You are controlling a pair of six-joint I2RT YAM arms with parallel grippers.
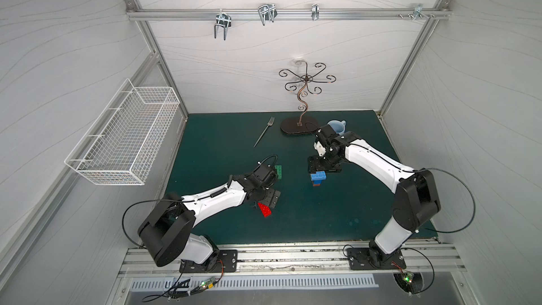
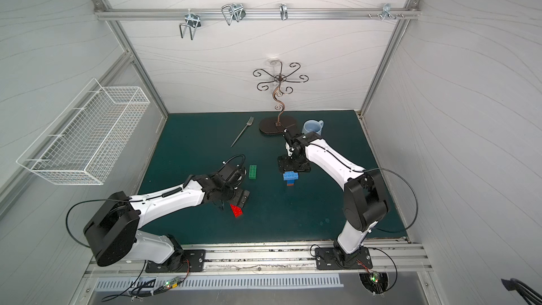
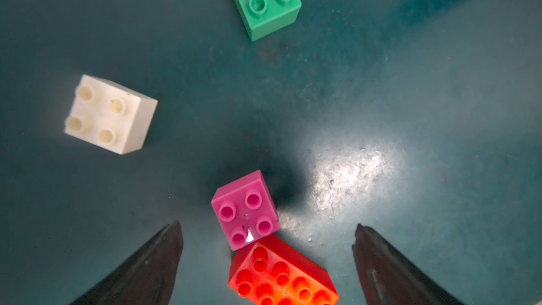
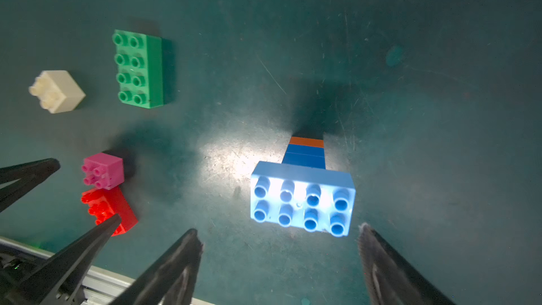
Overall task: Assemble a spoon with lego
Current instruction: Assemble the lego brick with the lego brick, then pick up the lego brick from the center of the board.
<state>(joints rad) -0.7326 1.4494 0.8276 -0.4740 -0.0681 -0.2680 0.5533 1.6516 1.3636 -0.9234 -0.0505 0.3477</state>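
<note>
Left gripper (image 3: 267,225): jaws wide apart, holding nothing, hanging over the pink brick (image 3: 245,209) and red brick (image 3: 281,274). Those two touch at a corner, near left on the green mat (image 1: 322,218). Right gripper (image 4: 278,230): also spread wide and empty, just above the part-built spoon (image 1: 318,178). The spoon is an upright stack at mid mat, with the orange brick (image 4: 306,141) at the bottom, two dark blue bricks (image 4: 305,156) above it and the long light blue brick (image 4: 302,198) on top, studs up. Green brick (image 2: 252,171) lies flat, studs up, just far of the left wrist, between the arms. Cream brick (image 3: 110,114) sits loose near it; in both top views the left arm hides it and the pink one. Fork (image 1: 264,132) lies far left of centre, well apart from the bricks. Brown mug tree (image 1: 293,127) stands far centre. Pale blue mug (image 2: 313,127) is upright, mouth up, just right of the tree's base, close behind the right arm and part hidden by it in a top view. White wire basket (image 1: 126,139) hangs on the left wall. Metal hooks (image 1: 266,14) hang on the far rail.
</note>
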